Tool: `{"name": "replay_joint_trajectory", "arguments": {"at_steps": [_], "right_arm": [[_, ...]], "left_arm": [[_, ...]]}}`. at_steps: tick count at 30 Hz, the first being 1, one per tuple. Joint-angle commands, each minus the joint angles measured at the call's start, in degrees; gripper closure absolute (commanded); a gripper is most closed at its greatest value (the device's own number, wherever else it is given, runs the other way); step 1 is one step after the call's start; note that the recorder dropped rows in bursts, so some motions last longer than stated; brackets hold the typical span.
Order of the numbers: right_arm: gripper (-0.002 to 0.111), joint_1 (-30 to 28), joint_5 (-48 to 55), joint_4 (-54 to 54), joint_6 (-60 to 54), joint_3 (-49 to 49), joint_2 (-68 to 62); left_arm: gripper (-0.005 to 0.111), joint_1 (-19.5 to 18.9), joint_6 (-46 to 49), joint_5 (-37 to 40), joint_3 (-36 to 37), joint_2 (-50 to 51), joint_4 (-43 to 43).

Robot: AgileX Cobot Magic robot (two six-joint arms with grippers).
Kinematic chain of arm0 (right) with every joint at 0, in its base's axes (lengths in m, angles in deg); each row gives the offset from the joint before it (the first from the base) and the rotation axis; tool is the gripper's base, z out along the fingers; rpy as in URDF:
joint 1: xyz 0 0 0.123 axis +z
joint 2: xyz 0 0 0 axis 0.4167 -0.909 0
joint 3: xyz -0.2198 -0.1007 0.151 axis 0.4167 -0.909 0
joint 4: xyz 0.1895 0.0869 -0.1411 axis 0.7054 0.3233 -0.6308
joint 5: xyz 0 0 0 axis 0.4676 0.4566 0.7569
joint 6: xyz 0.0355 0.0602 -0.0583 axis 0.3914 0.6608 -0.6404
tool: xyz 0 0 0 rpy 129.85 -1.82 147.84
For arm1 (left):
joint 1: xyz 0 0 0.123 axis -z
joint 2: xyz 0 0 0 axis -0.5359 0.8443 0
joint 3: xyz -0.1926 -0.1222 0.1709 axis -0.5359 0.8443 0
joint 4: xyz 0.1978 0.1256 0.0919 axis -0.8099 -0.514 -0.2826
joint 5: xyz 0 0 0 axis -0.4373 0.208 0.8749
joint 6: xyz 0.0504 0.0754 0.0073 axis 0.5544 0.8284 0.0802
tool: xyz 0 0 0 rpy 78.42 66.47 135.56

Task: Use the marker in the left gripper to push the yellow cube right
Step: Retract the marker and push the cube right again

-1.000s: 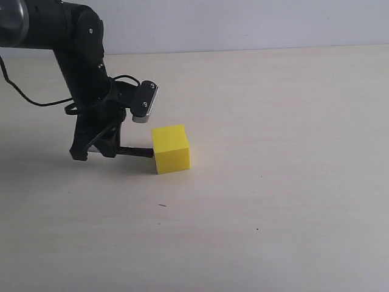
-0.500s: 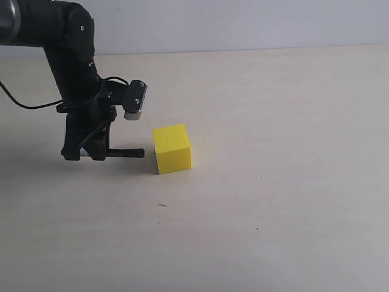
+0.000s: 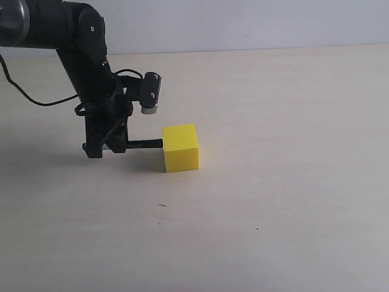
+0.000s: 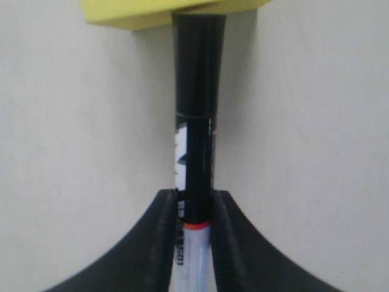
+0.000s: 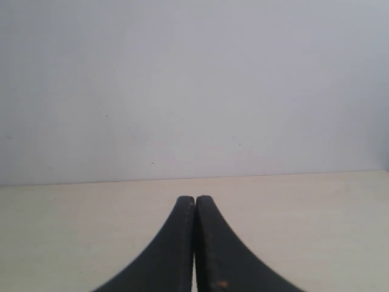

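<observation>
**Marker** (image 3: 144, 144) (image 4: 197, 121): held level and low over the counter (image 3: 273, 182). The jaws of the left gripper (image 3: 106, 143) (image 4: 193, 198) are clamped on its white barrel by the label. The black cap points right, and its tip touches the cube's left face. Held this way, the cap likely serves as a ram. The contact point is high, yet the cube is sliding rather than tipping.

**Cube** (image 3: 180, 148) (image 4: 164, 11): yellow, flat on one face, left of the counter's middle and just right of the left gripper. The wrist view shows it in line with the barrel.

**Left gripper**: angled down toward the counter, with a black cable (image 3: 24, 94) trailing off to the left.

**Right gripper** (image 5: 194, 204): jaws pressed together and holding nothing. It faces the wall and plays no part in the push. It does not show in the exterior view.

**Counter**: pale beige, matte and smooth, with a few dark specks. No other object shows to the cube's right, so the push path looks free.

**Room**: a plain pale grey wall (image 3: 243, 24) rises behind the counter's far edge. The light is even.
</observation>
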Motion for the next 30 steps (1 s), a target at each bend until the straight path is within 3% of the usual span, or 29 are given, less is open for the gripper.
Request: {"name": "replay_joint_trajectory", "arguments": {"at_steps": [1, 6, 23, 30], "right_arm": [[0.108, -0.3, -0.3, -0.1, -0.1, -0.3, 0.3], [0.108, -0.3, -0.3, -0.1, -0.1, -0.3, 0.3], [0.108, -0.3, -0.3, -0.1, 0.0, -0.3, 0.3], [0.108, -0.3, -0.3, -0.1, 0.0, -0.3, 0.3]], "left_arm": [[0.107, -1.4, -0.2, 1.9, -0.3, -0.8, -2.6], [0.107, -3.2, -1.4, 3.6, -0.3, -2.2, -2.8], [0.107, -3.4, -1.1, 4.9, -0.3, -2.8, 0.2], [0.107, -3.4, 6.2, 3.4, -0.3, -2.6, 0.1]]}}
